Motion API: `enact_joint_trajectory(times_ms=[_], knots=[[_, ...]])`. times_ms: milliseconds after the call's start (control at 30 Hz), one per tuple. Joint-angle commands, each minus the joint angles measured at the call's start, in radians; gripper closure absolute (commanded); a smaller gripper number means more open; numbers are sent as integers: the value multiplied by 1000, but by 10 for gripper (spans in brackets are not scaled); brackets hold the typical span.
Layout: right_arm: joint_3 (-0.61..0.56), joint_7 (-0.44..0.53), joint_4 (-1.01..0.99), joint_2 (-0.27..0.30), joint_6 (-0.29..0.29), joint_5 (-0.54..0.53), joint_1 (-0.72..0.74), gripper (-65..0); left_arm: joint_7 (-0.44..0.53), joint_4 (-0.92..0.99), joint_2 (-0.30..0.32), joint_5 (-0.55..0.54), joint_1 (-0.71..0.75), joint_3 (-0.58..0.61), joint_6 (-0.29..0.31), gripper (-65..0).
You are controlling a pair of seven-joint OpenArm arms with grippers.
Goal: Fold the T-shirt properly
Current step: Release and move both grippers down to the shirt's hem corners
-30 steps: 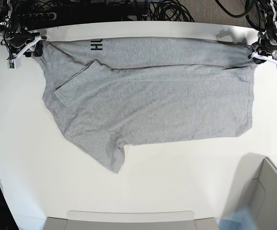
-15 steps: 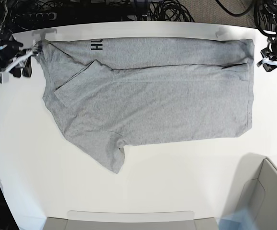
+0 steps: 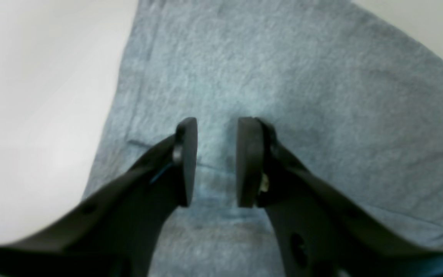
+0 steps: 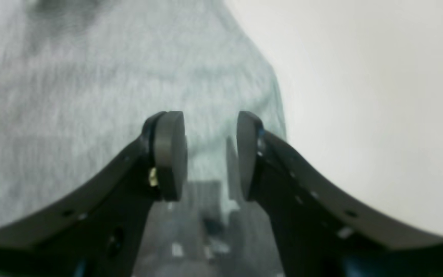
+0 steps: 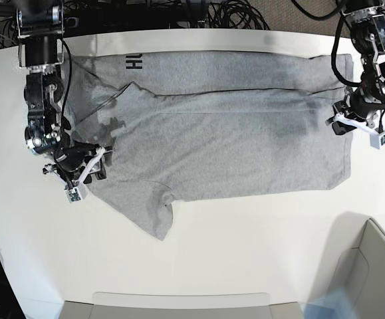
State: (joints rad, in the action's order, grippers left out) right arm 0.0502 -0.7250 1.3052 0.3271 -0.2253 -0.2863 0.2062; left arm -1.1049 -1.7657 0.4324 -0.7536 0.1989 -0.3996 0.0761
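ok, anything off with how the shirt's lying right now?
Yes. The T-shirt lies unevenly: the far edge is folded over toward the middle, showing black lettering, while the near sleeve still sticks out loose toward the table's front edge. No damage visible.

Both arms are black, jointed, with cabling along the links. Each gripper has curved black fingers point(image 3: 137, 184), flat oval pads point(image 4: 169, 154), small screw holes, and white wrist brackets.
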Motion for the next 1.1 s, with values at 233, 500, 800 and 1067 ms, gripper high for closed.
enact_joint_trajectory(times_ms=[233, 500, 800, 1067], knots=[[-26, 58, -217, -16, 11, -3, 103, -224, 16, -4, 18, -7, -3, -6, 4, -170], [15, -129, 84, 4, 11, -8, -124, -204, 18, -4, 18, -7, -9, -6, 4, -170], [127, -181, 317, -42, 8, -8, -164, -207, 18, -3, 16, -7, -13, -6, 4, -170], [64, -180, 96, -32, 4, -6, 95, -263, 18, -3, 16, -7, -13, -6, 4, -170]])
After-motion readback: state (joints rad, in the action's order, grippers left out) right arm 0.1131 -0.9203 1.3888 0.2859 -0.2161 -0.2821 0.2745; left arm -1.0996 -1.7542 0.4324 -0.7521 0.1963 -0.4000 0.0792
